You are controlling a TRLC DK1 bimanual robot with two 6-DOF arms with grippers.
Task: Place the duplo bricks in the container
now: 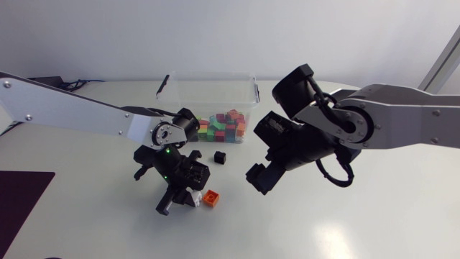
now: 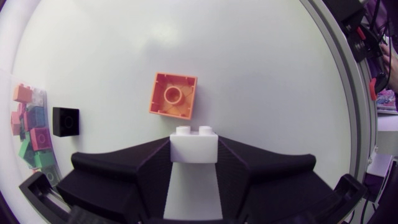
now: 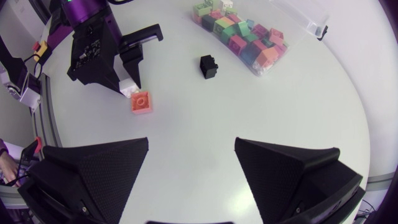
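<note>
While the left gripper (image 1: 178,205) pinches the white brick (image 1: 195,197), lower centre in the head view, the container (image 1: 208,78) stands upper centre. Left wrist view: only fingertips (image 2: 155,160) hold it; it could slip. Right wrist view: right gripper (image 3: 191,148) gapes, empty.

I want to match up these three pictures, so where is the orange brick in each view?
Head view: orange brick on the table, beside the white brick.
Left wrist view: orange brick just ahead of the left gripper, whose fingers hold the white brick.
Right wrist view: orange brick well ahead of the right gripper, next to the white brick.
Shared landmark: the white brick.
</note>
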